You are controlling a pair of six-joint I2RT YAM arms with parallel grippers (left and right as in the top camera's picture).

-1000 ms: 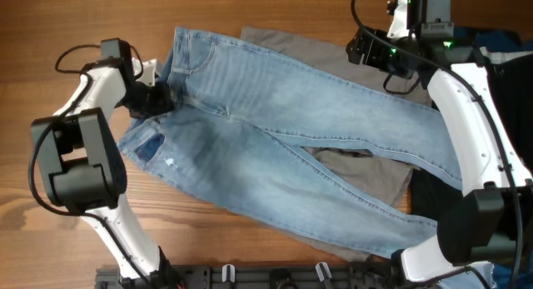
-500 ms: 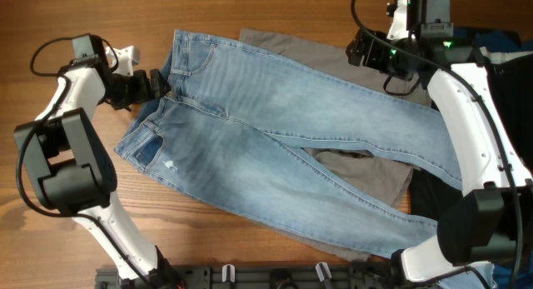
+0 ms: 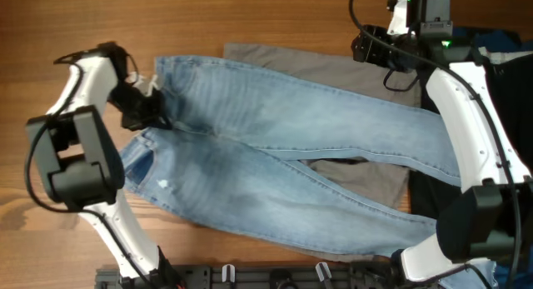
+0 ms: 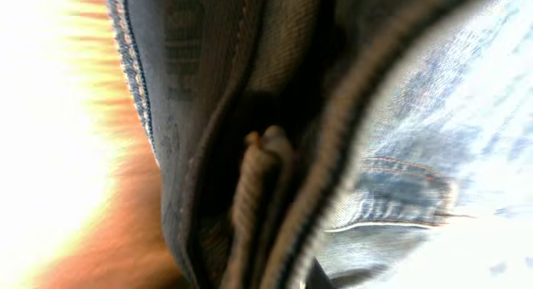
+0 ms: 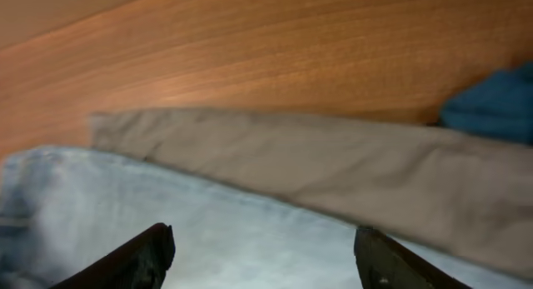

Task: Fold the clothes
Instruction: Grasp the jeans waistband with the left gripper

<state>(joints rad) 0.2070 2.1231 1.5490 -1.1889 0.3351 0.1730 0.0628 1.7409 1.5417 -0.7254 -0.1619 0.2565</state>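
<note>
Jeans [image 3: 275, 147]: left claw [image 3: 150, 110] pinches the waistband, right claw [image 5: 264, 241] hangs spread above a leg; a shallow pinch may slip free.

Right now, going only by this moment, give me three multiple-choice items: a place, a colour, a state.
1. Where does the left gripper grip the jeans? A. waist end B. ankle hem C. knee
2. What colour is the garment under the jeans? A. red B. grey-brown C. white
3. How is the right gripper? A. shut on denim B. open, empty C. shut on the garment
1 A: its arm ends at the waist end. 2 B: it shows between the legs. 3 B: fingers apart, nothing between.
</note>
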